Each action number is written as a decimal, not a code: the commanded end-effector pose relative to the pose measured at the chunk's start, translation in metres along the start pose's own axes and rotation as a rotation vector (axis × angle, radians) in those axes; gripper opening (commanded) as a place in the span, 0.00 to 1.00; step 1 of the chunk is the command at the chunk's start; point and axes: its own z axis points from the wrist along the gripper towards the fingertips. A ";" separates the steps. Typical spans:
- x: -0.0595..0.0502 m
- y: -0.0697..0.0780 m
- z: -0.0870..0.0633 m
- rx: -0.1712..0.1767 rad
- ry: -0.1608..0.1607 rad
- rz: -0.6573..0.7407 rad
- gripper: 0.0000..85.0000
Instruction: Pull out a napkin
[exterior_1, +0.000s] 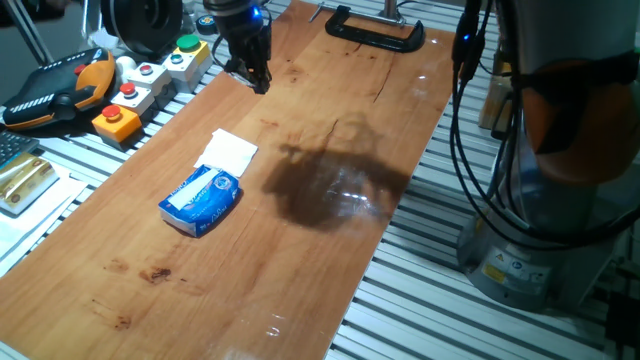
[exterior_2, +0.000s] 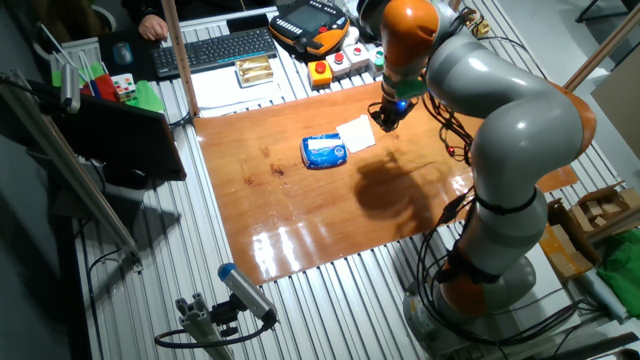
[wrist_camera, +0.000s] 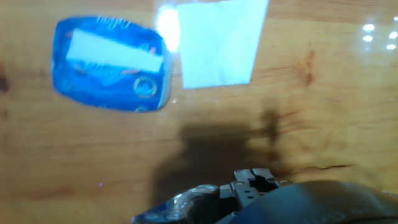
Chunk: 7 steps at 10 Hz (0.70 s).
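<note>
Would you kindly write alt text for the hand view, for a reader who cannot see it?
A blue plastic tissue pack with white print lies on a glossy wooden table, and a flat white tissue square lies just beside it. The blurred dark claw shows at the bottom edge, apart from both, casting a shadow on the wood.

Blue pack (white print), white tissue square, brown table
</note>
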 end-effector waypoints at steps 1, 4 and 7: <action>0.000 0.000 0.000 0.008 -0.036 -0.049 0.01; 0.000 0.000 0.000 -0.029 -0.097 -0.048 0.01; -0.007 0.005 0.002 0.015 -0.138 0.000 0.27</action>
